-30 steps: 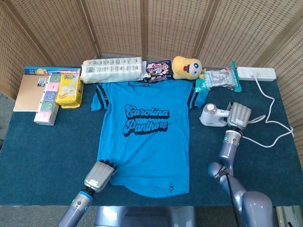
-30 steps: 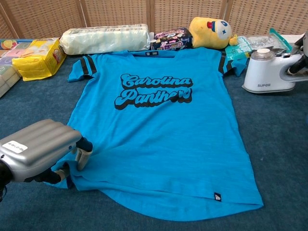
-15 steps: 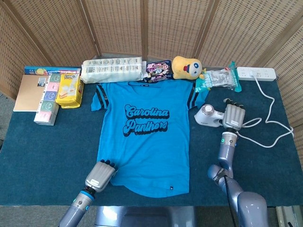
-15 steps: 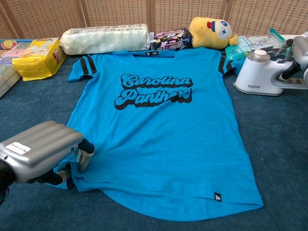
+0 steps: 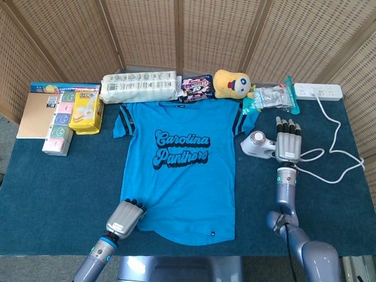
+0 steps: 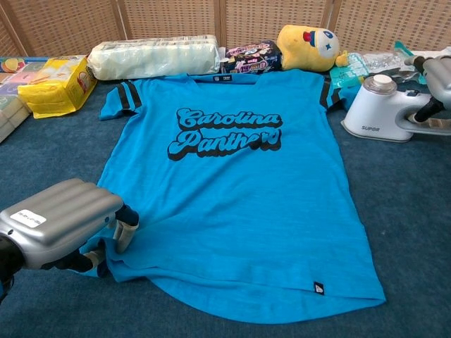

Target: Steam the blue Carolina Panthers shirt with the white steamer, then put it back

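Note:
The blue Carolina Panthers shirt point(image 5: 179, 170) lies flat on the dark blue table point(image 5: 59, 188), collar towards the back. My left hand point(image 5: 123, 217) is at its lower left hem, and in the chest view its curled fingers point(image 6: 125, 224) pinch the bunched hem. The white steamer point(image 5: 257, 144) sits on the table just right of the shirt's sleeve. My right hand point(image 5: 287, 145) lies over the steamer's handle with its fingers stretched out flat, not wrapped around it. In the chest view the steamer point(image 6: 380, 109) shows at the right edge, with part of the right hand point(image 6: 437, 74) beside it.
The steamer's white cord point(image 5: 335, 170) loops across the table to a power strip point(image 5: 318, 90) at the back right. Along the back stand a yellow plush point(image 5: 231, 83), snack bags point(image 5: 197, 87), a long wrapped pack point(image 5: 139, 86), a yellow pack point(image 5: 85, 111) and books point(image 5: 36, 114).
My right hand's fingers have uncurled from the steamer's handle and now lie straight. The steamer has slid slightly left. The left hand stays on the hem.

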